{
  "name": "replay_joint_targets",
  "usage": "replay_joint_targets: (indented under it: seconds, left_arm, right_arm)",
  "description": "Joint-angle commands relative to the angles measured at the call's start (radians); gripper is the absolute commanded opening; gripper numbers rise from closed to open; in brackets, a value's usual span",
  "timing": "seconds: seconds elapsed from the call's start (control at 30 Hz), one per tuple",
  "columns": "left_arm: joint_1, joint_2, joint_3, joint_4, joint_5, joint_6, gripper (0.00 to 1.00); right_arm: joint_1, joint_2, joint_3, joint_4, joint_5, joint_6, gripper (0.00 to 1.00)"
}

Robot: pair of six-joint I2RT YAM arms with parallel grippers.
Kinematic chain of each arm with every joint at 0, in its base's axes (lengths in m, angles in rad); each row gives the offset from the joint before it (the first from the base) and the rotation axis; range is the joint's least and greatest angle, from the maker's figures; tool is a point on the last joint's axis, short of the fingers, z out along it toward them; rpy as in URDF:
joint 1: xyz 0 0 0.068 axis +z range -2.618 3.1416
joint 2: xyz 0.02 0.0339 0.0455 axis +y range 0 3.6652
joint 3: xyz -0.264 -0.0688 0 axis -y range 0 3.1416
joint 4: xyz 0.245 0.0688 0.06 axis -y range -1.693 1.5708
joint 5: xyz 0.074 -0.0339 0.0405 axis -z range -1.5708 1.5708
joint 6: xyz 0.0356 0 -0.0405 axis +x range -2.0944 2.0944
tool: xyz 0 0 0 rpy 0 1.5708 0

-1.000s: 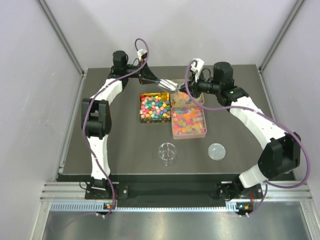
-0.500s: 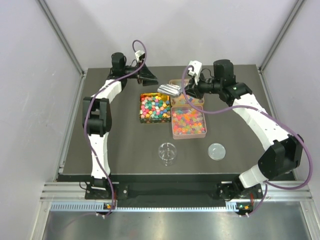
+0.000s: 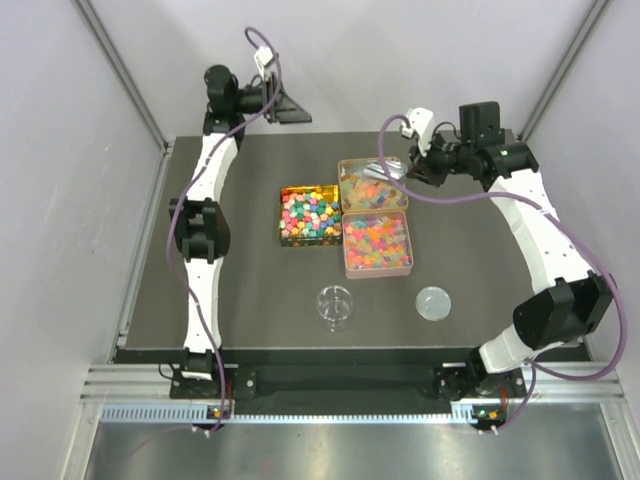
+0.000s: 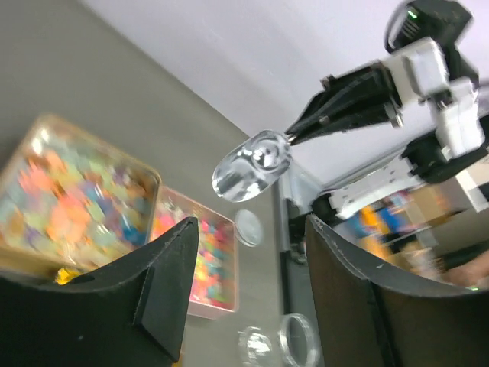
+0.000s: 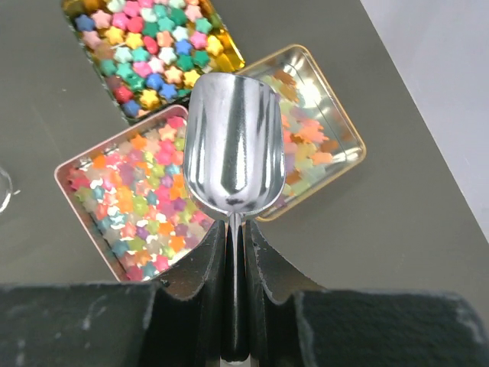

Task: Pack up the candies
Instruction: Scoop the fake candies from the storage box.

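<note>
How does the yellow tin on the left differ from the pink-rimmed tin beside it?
The yellow tin has a gold rim; the pink tin has a rose one. The yellow tin holds opaque star-shaped candies; the pink tin holds translucent gummy candies. The pink tin looks larger and lies to the yellow tin's right. Both are lidless, rectangular and full of multicoloured pieces.

Dark grey tabletop (image 3: 250, 290); pale walls (image 3: 60, 200) on three sides; aluminium rail (image 3: 140, 385) along near edge.
</note>
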Motion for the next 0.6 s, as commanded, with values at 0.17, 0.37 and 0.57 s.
replay_joint_targets:
  seconds: [0.17,0.37,0.57]
  left_arm:
    - [-0.051,-0.456,-0.192,-0.371,-0.394,0.873,0.8]
    - [-0.131,-0.536,-0.453,-0.591,-1.376,1.431,0.82]
    - [-0.058,-0.418,-0.283,-0.934,-1.205,1.053,0.83]
  right_arm:
    - [-0.017,0.122,0.244,-0.104,0.008,-0.089,0.0]
    - [-0.015,0.28,0.494,-0.301,0.099,-0.256,0.0]
    - [-0.014,0.424,0.64,-0.474,0.241,-0.477,0.0]
